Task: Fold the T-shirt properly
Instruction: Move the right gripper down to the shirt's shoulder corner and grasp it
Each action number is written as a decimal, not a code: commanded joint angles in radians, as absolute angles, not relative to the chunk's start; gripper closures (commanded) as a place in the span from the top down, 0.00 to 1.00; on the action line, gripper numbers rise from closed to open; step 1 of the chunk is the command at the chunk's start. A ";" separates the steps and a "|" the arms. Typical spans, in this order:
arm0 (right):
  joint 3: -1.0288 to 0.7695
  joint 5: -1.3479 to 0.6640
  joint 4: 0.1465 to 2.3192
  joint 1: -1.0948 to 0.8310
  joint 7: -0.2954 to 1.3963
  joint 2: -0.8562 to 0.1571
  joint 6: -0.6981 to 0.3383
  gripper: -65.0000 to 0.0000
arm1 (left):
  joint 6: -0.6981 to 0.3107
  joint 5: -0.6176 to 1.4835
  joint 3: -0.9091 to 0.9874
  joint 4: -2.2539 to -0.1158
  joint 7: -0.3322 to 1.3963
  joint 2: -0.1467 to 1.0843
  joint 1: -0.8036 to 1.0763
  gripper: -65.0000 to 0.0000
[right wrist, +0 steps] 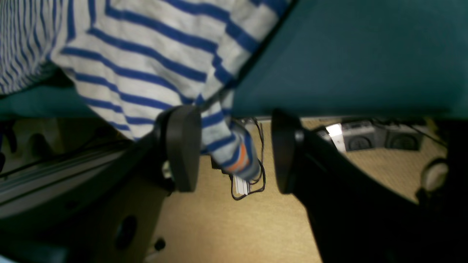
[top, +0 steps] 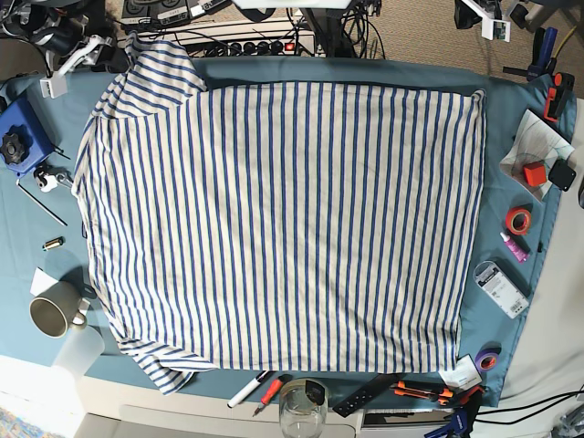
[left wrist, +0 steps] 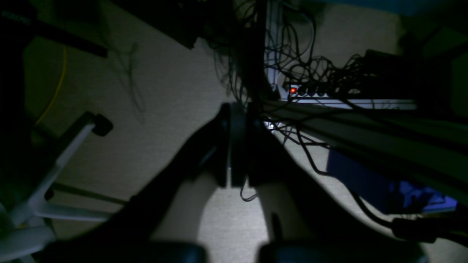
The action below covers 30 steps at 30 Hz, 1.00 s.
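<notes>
1. T-shirt [top: 283,228] lies flat, covering most of the teal table cloth [top: 520,119]; one sleeve hangs over the far edge.
2. Right gripper [right wrist: 234,149] spread wide around that sleeve's hem, gripping nothing.
3. Left gripper [left wrist: 237,146] clamped tight, empty, over the floor [left wrist: 164,91].

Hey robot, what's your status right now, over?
Left gripper shut, empty, off the table. Right gripper open around hanging sleeve of T-shirt. Shirt spread flat, unfolded. Mug near lower sleeve.
</notes>
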<state>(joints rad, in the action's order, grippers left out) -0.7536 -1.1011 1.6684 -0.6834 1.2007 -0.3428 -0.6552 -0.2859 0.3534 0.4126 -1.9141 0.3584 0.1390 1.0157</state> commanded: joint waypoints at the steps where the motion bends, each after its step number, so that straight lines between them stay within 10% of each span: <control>1: -0.797 -1.124 1.683 -0.702 1.189 -0.357 -0.662 0.47 | -0.289 0.360 0.416 -1.929 0.340 0.144 1.033 0.00; 30: -0.763 -1.079 1.682 -0.659 1.144 -0.318 -0.683 0.47 | -0.289 0.360 0.416 -1.929 0.305 0.144 1.028 0.00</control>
<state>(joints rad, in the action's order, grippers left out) -0.7582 -1.0702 1.6691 -0.6525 1.1572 -0.3016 -0.6781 -0.2855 0.3527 0.4126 -1.9141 0.3214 0.1390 1.0130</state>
